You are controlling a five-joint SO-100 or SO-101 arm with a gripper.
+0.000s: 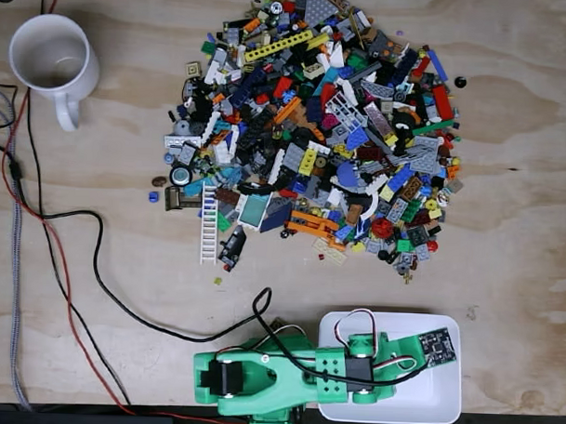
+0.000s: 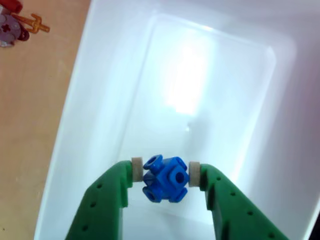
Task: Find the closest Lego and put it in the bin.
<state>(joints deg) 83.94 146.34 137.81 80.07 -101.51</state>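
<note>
Item: blue Lego piece (image 2: 166, 179), clenched between the pads of my jaws (image 2: 166, 175). Position: hanging directly above the floor of the white bin (image 2: 100, 100), inside its walls in the wrist view. Drop path: straight down, nothing between. Lego pile (image 1: 314, 129) on desk (image 1: 95, 280), well apart.

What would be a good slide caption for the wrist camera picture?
Green gripper holds a blue Lego between its pads above the white bin.
</note>
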